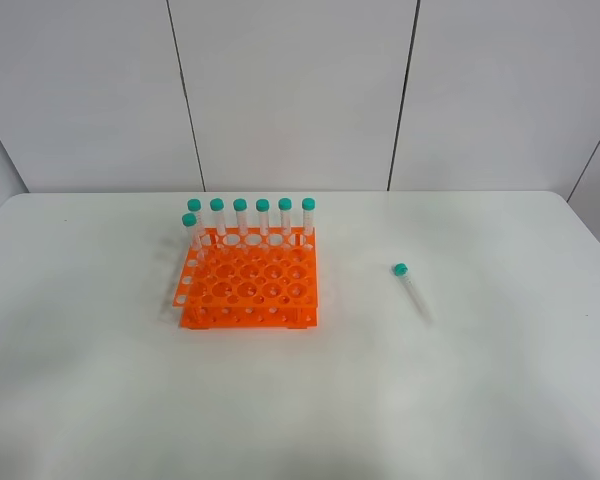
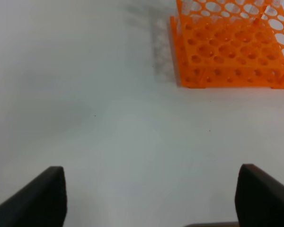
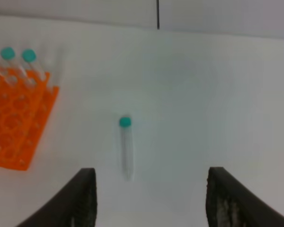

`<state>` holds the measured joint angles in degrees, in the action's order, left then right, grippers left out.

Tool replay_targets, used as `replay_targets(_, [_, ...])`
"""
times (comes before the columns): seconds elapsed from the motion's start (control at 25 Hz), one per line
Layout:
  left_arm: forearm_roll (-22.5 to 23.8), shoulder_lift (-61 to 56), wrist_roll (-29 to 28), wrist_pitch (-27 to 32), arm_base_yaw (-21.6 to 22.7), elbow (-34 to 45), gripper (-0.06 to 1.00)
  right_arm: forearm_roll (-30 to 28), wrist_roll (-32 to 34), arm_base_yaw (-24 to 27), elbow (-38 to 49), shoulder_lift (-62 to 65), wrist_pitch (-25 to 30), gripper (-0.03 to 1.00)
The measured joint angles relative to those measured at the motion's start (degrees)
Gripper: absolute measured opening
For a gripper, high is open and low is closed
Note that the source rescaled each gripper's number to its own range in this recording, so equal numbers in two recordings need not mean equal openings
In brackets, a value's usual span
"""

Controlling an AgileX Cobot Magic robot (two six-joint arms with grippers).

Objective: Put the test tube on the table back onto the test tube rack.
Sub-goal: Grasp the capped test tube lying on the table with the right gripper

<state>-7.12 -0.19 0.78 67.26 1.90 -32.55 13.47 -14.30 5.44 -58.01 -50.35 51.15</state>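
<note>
Slim clear plastic test tube (image 1: 411, 288) with teal-green screw cap is found lying flat on the large plain white table (image 1: 460, 400), outside the bright orange two-tiered plastic test tube rack (image 1: 250, 280); both claws are released.

Nearest, the left gripper (image 2: 151, 194) is seen with its dark fingers spread wide over bare tabletop, nothing held. The right gripper (image 3: 154, 198) is likewise spread wide and empty. Ahead of the right gripper the test tube (image 3: 126, 149) is laid untouched, cap turned toward the far side, conical tip toward the near edge. The test tube rack (image 2: 232, 52) is placed left of it, well apart. Seven identical capped tubes (image 1: 251, 215) are held upright in the rack: six along the far row, one in the next row at the left corner. Pale wall panels (image 1: 290, 90) are noted behind the table.
</note>
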Motion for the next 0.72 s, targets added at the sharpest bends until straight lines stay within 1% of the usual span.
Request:
replay_targets(0.16, [0.0, 0.0, 0.0, 0.0, 0.0, 0.0, 0.84, 1.2, -2.0, 0.0, -3.4, -11.3, -1.4, 1.00])
replay_targets(0.28, [0.0, 0.0, 0.0, 0.0, 0.0, 0.0, 0.84, 2.7, -3.8, 0.0, -4.0, -18.5, -1.5, 1.00])
replay_targets(0.44, [0.0, 0.0, 0.0, 0.0, 0.0, 0.0, 0.84, 3.3, -5.7, -0.4, -4.1, -27.2, -1.6, 1.00])
replay_targets(0.56, [0.0, 0.0, 0.0, 0.0, 0.0, 0.0, 0.84, 3.1, -6.5, -3.0, -4.1, -32.2, -3.4, 1.00])
replay_targets(0.72, [0.0, 0.0, 0.0, 0.0, 0.0, 0.0, 0.84, 2.6, -5.4, -8.9, -4.1, -38.8, -8.0, 1.00])
